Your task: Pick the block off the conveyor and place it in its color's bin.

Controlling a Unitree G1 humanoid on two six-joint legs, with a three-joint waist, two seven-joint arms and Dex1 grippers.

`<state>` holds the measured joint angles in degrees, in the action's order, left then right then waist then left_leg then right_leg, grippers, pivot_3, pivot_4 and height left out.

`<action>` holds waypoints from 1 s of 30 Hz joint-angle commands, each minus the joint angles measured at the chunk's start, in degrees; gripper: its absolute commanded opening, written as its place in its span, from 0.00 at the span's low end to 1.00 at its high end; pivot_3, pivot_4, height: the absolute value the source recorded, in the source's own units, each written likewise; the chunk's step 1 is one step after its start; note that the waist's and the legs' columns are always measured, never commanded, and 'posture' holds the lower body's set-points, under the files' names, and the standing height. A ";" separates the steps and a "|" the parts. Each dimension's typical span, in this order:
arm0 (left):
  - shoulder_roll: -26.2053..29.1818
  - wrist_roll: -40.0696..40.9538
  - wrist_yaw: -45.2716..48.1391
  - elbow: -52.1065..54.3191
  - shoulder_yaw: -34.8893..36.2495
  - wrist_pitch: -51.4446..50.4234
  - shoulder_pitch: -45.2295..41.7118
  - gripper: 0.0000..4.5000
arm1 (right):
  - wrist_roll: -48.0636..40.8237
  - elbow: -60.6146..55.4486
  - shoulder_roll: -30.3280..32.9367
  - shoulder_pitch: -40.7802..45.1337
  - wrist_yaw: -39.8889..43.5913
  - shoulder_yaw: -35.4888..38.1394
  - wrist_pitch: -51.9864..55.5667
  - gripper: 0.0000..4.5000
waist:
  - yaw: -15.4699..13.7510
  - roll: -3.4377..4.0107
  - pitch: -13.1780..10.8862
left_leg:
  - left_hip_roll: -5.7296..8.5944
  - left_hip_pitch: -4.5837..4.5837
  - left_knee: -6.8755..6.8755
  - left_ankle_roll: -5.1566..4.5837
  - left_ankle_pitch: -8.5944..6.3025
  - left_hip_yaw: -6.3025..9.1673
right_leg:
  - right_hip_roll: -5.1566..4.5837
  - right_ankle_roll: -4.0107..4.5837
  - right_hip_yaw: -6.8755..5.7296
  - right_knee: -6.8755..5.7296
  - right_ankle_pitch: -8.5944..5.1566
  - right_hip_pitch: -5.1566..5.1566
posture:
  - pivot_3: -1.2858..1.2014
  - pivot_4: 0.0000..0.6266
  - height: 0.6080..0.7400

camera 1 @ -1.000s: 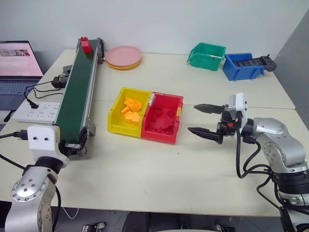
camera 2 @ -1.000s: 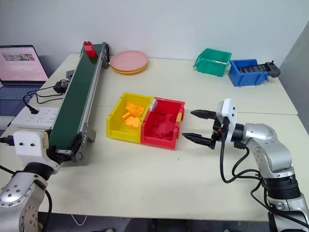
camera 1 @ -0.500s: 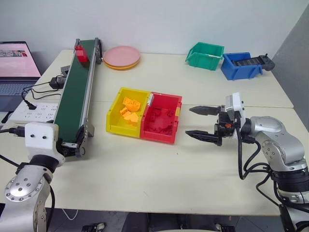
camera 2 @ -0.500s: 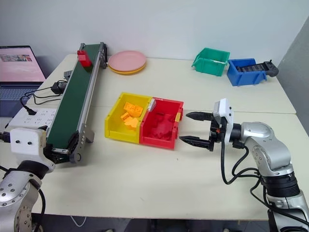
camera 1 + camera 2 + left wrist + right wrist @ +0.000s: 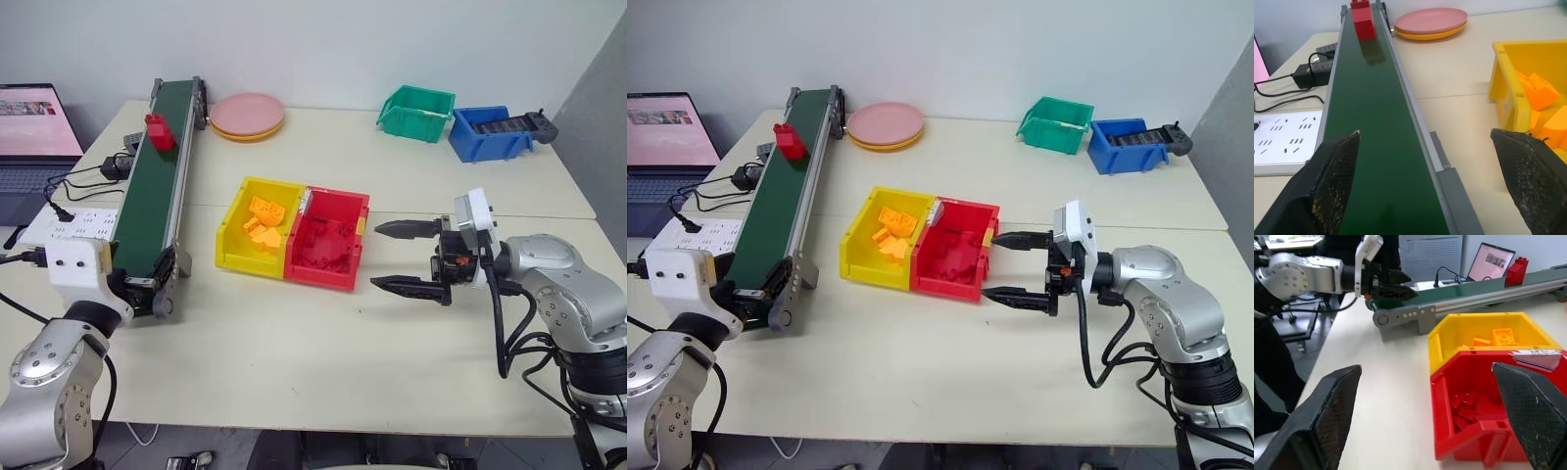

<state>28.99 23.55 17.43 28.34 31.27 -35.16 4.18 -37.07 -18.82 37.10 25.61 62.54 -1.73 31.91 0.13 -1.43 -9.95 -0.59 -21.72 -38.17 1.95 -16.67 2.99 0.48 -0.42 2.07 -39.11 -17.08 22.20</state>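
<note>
A yellow bin (image 5: 252,230) of orange blocks (image 5: 263,221) sits on the worktop (image 5: 323,343); pink plates (image 5: 247,116), a green bin (image 5: 417,113), blue bin (image 5: 492,133), laptop (image 5: 31,137) and power strip (image 5: 69,225) lie around.

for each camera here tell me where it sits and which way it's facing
Left and right eye: on the head, looking down over the table; both arms show.
Left wrist: at the near end of the conveyor, looking along it to the red block; open left pincer.
Right wrist: beside the red bin, facing the conveyor; open right pincer, plus the left arm.
Shared: all show the block.
</note>
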 commanded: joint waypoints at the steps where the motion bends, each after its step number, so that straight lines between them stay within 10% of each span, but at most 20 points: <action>1: 1.84 -1.73 -1.67 -2.29 0.81 0.05 -1.89 0.99 | 1.59 -0.67 0.65 0.70 0.74 -0.27 -2.30 1.00 | 0.00 0.00 0.00 | 0.00 0.00 0.00 0.00 0.00 0.01 | 0.00 0.00 0.00 0.00 0.00 0.00 | 0.52 0.24 1.00; 30: 5.42 -4.07 -0.67 -15.09 -2.89 -1.49 -12.06 0.99 | 3.34 -1.53 0.63 -1.00 0.01 -0.54 -3.68 1.00 | 0.00 -0.02 -0.01 | 0.00 -0.04 0.00 0.00 0.00 0.04 | -0.02 0.00 -0.04 0.00 0.00 0.05 | 0.52 0.24 1.00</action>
<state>33.05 19.99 16.46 13.26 28.37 -37.97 -6.63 -32.77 -18.34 37.16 24.31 62.45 -3.98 29.04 0.13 -1.44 -9.96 -0.59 -21.76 -38.17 1.95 -16.67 3.04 0.46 -0.42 2.01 -39.12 -17.08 22.24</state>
